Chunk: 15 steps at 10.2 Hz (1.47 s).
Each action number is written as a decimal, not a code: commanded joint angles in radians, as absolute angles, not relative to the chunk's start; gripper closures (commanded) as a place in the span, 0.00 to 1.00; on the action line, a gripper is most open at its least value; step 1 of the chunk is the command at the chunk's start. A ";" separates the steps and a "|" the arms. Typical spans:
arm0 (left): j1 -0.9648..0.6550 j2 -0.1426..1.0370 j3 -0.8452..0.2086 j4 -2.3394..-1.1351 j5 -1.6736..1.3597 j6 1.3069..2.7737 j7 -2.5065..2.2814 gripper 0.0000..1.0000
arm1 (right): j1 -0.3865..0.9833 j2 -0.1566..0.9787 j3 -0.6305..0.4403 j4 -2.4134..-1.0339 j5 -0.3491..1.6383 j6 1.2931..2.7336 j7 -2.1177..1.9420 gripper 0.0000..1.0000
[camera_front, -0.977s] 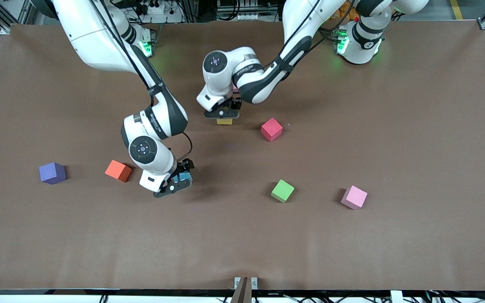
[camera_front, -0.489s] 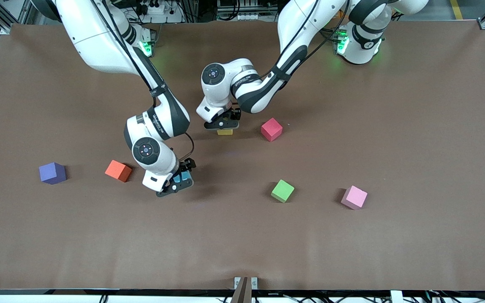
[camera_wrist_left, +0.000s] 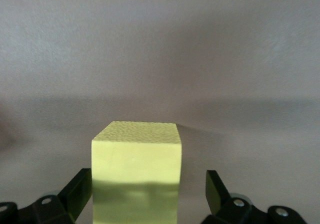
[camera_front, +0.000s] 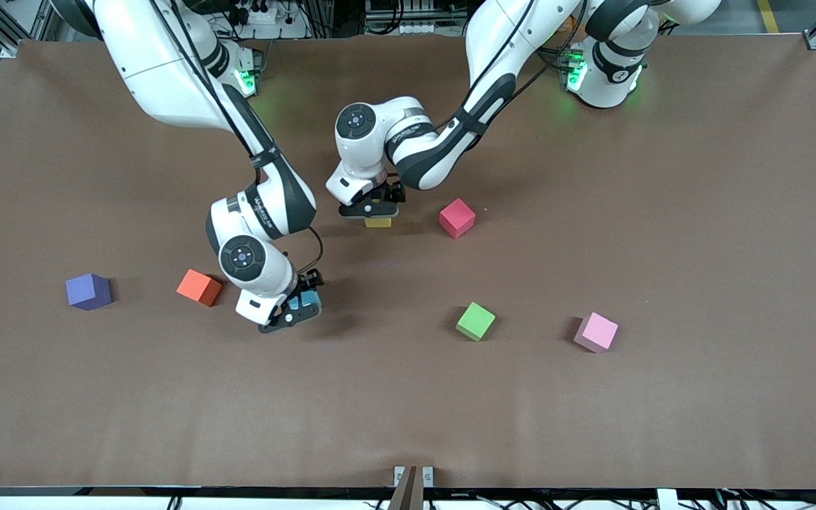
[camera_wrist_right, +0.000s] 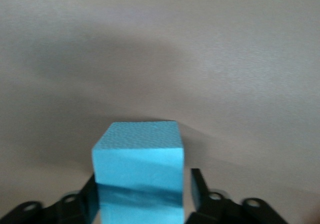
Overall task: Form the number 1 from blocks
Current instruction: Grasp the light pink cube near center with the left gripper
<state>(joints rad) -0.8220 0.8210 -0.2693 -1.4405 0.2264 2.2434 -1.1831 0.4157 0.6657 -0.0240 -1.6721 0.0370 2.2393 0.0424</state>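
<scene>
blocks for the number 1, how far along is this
Early. No blocks form a line yet. The left gripper is open around the yellow block, jaws clear of its sides. The right gripper is closing on the sky-blue block. The orange block, crimson block and pink block lie scattered, unplaced.

The surface (camera_front: 663, 212) is evenly lit from above; soft shadows are cast; wrist views are slightly blurred.

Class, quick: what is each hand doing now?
Left hand: open around the yellow block.
Right hand: closing on the sky-blue block.
</scene>
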 commanded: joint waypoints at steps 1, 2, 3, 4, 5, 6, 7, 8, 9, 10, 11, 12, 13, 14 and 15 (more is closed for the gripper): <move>-0.830 0.744 -0.271 -1.459 0.238 2.162 -1.288 0.00 | 0.390 0.667 -0.018 -1.683 0.055 2.246 0.026 0.42; -0.831 0.714 -0.276 -1.494 0.239 2.136 -1.340 0.00 | 0.382 0.667 -0.018 -1.684 0.055 2.244 0.028 0.42; -0.830 0.666 -0.281 -1.562 0.236 2.132 -1.359 0.00 | 0.379 0.667 -0.018 -1.684 0.055 2.244 0.032 0.42; -0.813 0.613 -0.303 -1.636 0.197 2.132 -1.361 0.00 | 0.379 0.666 -0.018 -1.684 0.055 2.243 0.038 0.43; -0.804 0.557 -0.308 -1.702 0.117 2.132 -1.361 0.00 | 0.379 0.655 -0.021 -1.683 0.055 2.238 0.040 0.45; -0.804 0.517 -0.310 -1.760 0.053 2.134 -1.361 0.00 | 0.380 0.635 -0.026 -1.684 0.055 2.230 0.041 0.46; -0.804 0.500 -0.319 -1.807 0.001 2.143 -1.365 0.00 | 0.383 0.605 -0.043 -1.698 0.057 2.223 0.061 0.46; -0.804 0.488 -0.339 -1.856 -0.014 2.175 -1.387 0.00 | 0.383 0.585 -0.049 -1.709 0.055 2.221 0.081 0.47; -0.804 0.456 -0.350 -1.931 -0.015 2.233 -1.393 0.00 | 0.383 0.572 -0.051 -1.718 0.055 2.223 0.112 0.50; -0.804 0.431 -0.368 -2.004 -0.015 2.299 -1.400 0.00 | 0.385 0.549 -0.051 -1.721 0.055 2.217 0.179 0.50; -0.804 0.433 -0.379 -2.035 -0.015 2.343 -1.419 0.00 | 0.394 0.523 -0.051 -1.735 0.055 2.198 0.251 0.49; -0.805 0.449 -0.383 -2.040 -0.015 2.359 -1.420 0.00 | 0.409 0.506 -0.051 -1.746 0.055 2.195 0.323 0.48; -0.813 0.456 -0.387 -2.042 -0.015 2.365 -1.419 0.00 | 0.435 0.494 -0.051 -1.758 0.055 2.198 0.392 0.48; -0.815 0.465 -0.391 -2.042 -0.014 2.365 -1.419 0.00 | 0.463 0.491 -0.051 -1.758 0.055 2.197 0.467 0.48; -0.816 0.475 -0.396 -2.042 -0.014 2.381 -1.419 0.00 | 0.485 0.491 -0.051 -1.758 0.055 2.197 0.527 0.48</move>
<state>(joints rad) -0.8175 0.4844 -0.3854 -2.0220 0.0083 2.3543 -1.4131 0.4508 0.5245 -0.0482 -1.7184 0.0510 2.1932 0.4331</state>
